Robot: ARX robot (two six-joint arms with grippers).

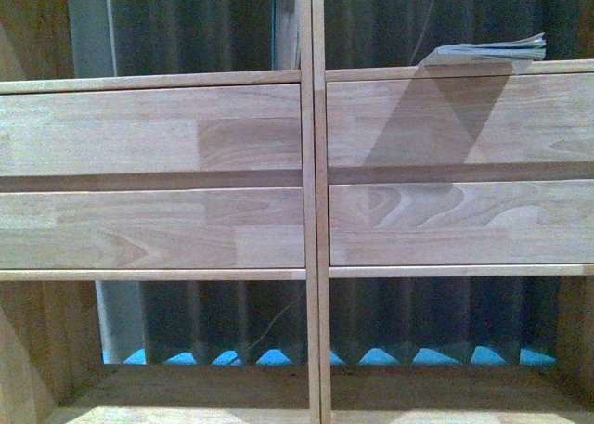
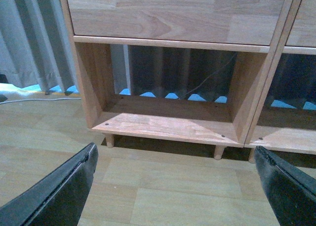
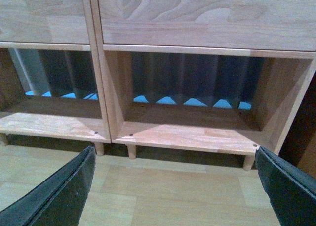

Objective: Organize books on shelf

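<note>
Books point(image 1: 487, 50) lay flat in a thin stack in the right column of the shelf point(image 1: 153, 132), on the board just above the top drawer point(image 1: 520, 118). Left gripper point(image 2: 174, 151) and right gripper point(image 3: 174, 151) were both spread wide, holding nothing, above the floor point(image 2: 163, 196) facing the bottom compartments.

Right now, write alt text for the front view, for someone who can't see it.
A light wooden shelf fills the frame: two columns, each with two plain drawer fronts stacked between open compartments. A few thin books lie flat in the upper right compartment, on the board above the drawers. A dark pleated curtain shows through the open back.
</note>
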